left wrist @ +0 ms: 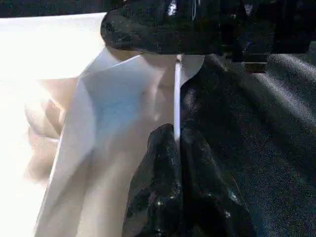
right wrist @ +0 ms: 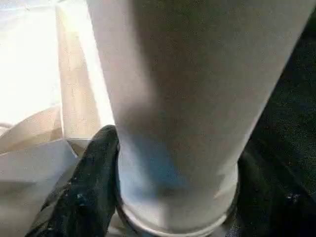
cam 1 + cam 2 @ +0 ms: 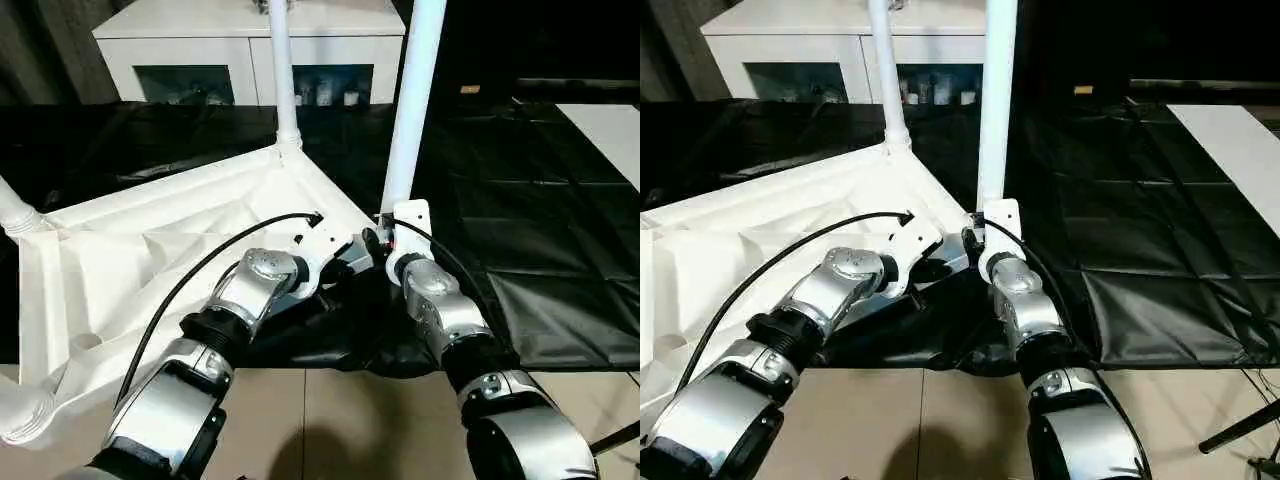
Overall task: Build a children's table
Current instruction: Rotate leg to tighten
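Note:
The children's table top [image 3: 150,250] lies upside down, ribbed side up, on the black cover. One white leg [image 3: 283,70] stands upright in the far corner socket. Another leg stub [image 3: 14,208] shows at the left corner. A third leg [image 3: 412,100] stands upright at the near right corner. My right gripper [image 3: 386,236] is shut on its base, and its black fingers [image 2: 91,187] flank the tube [image 2: 187,98]. My left gripper [image 3: 352,256] reaches to the same corner. Its fingers [image 1: 158,187] pinch the top's thin white rim [image 1: 177,98].
A white cabinet [image 3: 250,50] with glass doors stands behind the work table. The black cover [image 3: 540,220] stretches to the right, with a white panel [image 3: 610,130] at the far right. Tiled floor [image 3: 340,420] lies at the near edge, and a black rod [image 3: 615,440] crosses its right corner.

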### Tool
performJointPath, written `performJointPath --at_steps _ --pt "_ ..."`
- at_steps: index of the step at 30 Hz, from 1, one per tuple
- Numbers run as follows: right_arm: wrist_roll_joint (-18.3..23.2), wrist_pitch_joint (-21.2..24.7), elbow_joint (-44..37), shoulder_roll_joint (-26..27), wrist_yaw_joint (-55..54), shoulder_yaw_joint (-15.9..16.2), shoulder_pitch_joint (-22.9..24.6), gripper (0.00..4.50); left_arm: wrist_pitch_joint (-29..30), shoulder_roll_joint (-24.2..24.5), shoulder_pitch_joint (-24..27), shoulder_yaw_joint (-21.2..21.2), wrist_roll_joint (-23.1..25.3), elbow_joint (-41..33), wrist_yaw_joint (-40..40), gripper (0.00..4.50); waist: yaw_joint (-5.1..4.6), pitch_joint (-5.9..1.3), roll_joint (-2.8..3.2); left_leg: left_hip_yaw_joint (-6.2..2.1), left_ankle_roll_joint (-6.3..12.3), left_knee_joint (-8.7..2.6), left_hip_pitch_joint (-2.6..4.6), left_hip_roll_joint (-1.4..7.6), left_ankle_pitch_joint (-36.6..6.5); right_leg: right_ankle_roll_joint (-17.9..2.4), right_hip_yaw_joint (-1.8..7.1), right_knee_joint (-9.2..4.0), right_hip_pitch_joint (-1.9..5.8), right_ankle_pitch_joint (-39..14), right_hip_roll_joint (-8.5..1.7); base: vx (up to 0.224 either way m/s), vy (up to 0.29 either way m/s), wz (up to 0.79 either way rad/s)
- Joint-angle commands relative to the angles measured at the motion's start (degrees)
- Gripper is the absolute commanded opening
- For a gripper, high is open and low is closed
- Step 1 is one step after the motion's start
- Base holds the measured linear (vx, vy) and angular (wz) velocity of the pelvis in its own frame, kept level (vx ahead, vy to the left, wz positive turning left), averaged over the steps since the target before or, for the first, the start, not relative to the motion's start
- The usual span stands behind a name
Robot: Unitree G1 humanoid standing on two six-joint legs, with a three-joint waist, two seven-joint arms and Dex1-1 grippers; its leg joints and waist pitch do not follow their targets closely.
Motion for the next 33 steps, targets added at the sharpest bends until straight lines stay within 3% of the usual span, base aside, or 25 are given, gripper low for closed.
performJointPath --at_steps 1,2,3,8,12,14,17,22,24,29,33 --pt "-0.78 -1.28 -0.08 0.45 2.92 1.99 0.8 3.5 0.2 2.03 0.6 1.95 0.58 2.01 4.12 0.0 0.05 -3.89 -0.82 0.5 3.0 -4.04 -0.07 -0.18 -11.48 -10.89 1.36 -4.52 3.34 -15.03 -1.89 0.0 0.0 0.0" --pt "-0.72 -1.48 -0.65 0.02 4.29 2.49 0.89 3.59 -0.21 2.55 0.93 1.75 0.6 1.44 3.22 0.0 -0.34 -3.85 -0.92 0.26 2.82 -4.2 -0.61 -0.21 -11.05 -10.47 1.19 -4.36 3.82 -15.14 -1.88 0.0 0.0 0.0" --pt "-0.55 -1.63 -1.03 -0.33 5.44 2.8 0.93 3.65 -0.52 2.98 1.18 1.6 0.64 1.06 2.43 0.0 -0.43 -3.9 -0.87 0.23 2.77 -4.19 -0.67 -0.24 -10.71 -10.25 1.16 -4.35 3.85 -15.04 -1.9 0.0 0.0 0.0" --pt "-1.57 -2.72 -4.29 -4.27 16.52 6.28 2.0 3.79 -3.39 5.4 3.03 0.5 0.4 -1.79 -4.12 0.0 -1.01 -4.01 -0.81 0.43 4.14 -3.82 -0.42 -0.1 -10.11 -12.4 1.29 -4.19 3.55 -11.6 -1.76 0.0 0.0 0.0" --pt "0.73 -3.28 -9.49 -8.88 29.52 7.82 4.81 3.79 -6.51 7.81 5.33 -0.05 -1.61 -5.34 -12.46 0.0 -0.72 -4.08 -0.89 0.52 6.0 -3.64 -0.4 0.03 -8.94 -14.03 1.36 -3.89 3.76 -8.27 -1.75 0.0 0.0 0.0" --pt "3.18 -3.39 -12.84 -11.99 37.69 8.44 6.79 3.79 -8.55 10.05 7.49 -1.19 -3.82 -8.77 -20.36 0.0 -0.61 -4.05 -0.66 0.51 6.61 -3.71 -0.2 0.34 -9.38 -14.97 1.41 -3.77 3.64 -7.59 -1.85 0.0 0.0 0.0" --pt "4.34 -4.27 -16.42 -15.86 45.39 10.09 9.07 3.79 -6.3 14.1 10.42 -3.64 -5.6 -15.42 -29.7 0.0 -0.17 -4.0 -0.47 0.5 6.16 -3.86 0.15 0.77 -10.63 -15.57 1.41 -3.67 3.46 -8.37 -1.89 0.0 0.0 0.0" --pt "6.18 -2.55 -20.94 -19.34 53.9 10.78 11.46 3.79 -3.96 16.96 12.49 -3.32 -7.37 -21.04 -34.11 0.0 0.09 -3.8 -0.34 0.72 5.02 -3.99 0.41 0.87 -12.16 -16.0 1.54 -3.57 3.1 -8.32 -1.61 0.0 0.0 0.0" --pt "7.02 -1.58 -22.26 -20.12 56.41 11.03 12.02 3.79 -3.72 17.58 12.93 -3.13 -7.59 -21.92 -35.04 0.0 0.34 -3.83 -0.39 0.66 5.05 -4.0 0.22 0.8 -11.86 -15.43 1.56 -3.53 3.38 -8.82 -1.7 0.0 0.0 0.0" --pt "6.67 -1.56 -23.35 -21.78 59.8 12.74 12.81 3.79 -3.8 17.92 13.16 -2.73 -7.52 -22.05 -35.0 0.0 0.27 -3.69 -0.71 0.61 4.39 -4.07 0.09 0.6 -12.37 -13.87 1.54 -3.96 3.25 -12.97 -1.82 0.0 0.0 0.0" --pt "5.84 -1.51 -22.77 -21.91 60.65 13.13 12.7 3.4 -2.49 17.91 13.5 -2.49 -7.48 -23.37 -34.44 0.0 0.19 -3.76 -0.84 0.57 4.19 -4.04 0.05 0.64 -11.48 -13.43 1.6 -3.95 3.16 -13.28 -1.82 0.0 0.0 0.0"
